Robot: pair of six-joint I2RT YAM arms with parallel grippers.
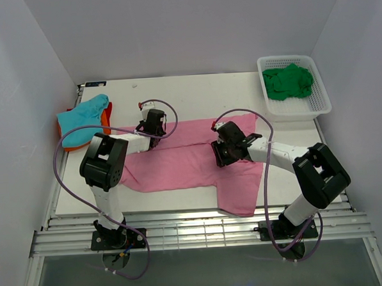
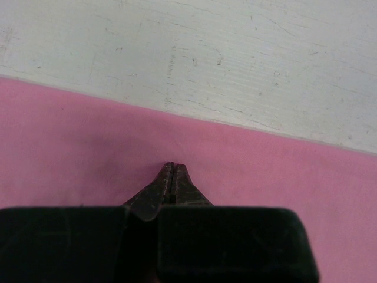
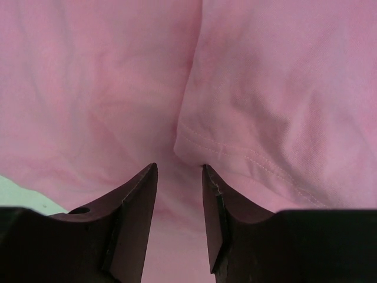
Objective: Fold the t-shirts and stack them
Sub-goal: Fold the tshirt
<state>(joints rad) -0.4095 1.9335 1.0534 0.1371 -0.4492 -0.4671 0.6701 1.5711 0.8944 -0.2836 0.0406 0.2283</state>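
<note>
- A teal t-shirt (image 1: 84,113) lies crumpled at the far left of the bench (image 1: 195,91). It sits on top of an orange t-shirt (image 1: 71,142), which shows only at the edges around it.
- The left claw (image 1: 153,124) is just right of that pile, lowered onto the far left part of the pink t-shirt (image 1: 185,159).
- In the left wrist view this claw (image 2: 174,170) is pressed narrow, its two tips together with no gap. They rest on the pink cloth (image 2: 88,135) near its far edge, with scuffed white bench (image 2: 235,59) beyond. I cannot tell whether any cloth is pinched between the tips.
- The pink t-shirt is spread flat across the middle of the bench, between the two arms. One part of it runs toward the near edge on the right.
- The right claw (image 1: 224,147) points down over the right half of the pink shirt.
- In the right wrist view its fingers (image 3: 138,194) stand apart with a clear gap, and nothing is gripped between them. Pink cloth (image 3: 88,88) fills the view, and a folded layer with a stitched hem ends just beyond the tips.
- A white mesh basket (image 1: 320,101) stands at the far right corner of the bench, close to the pink shirt.
- A dark green t-shirt (image 1: 289,81) lies bunched inside the basket.
</note>
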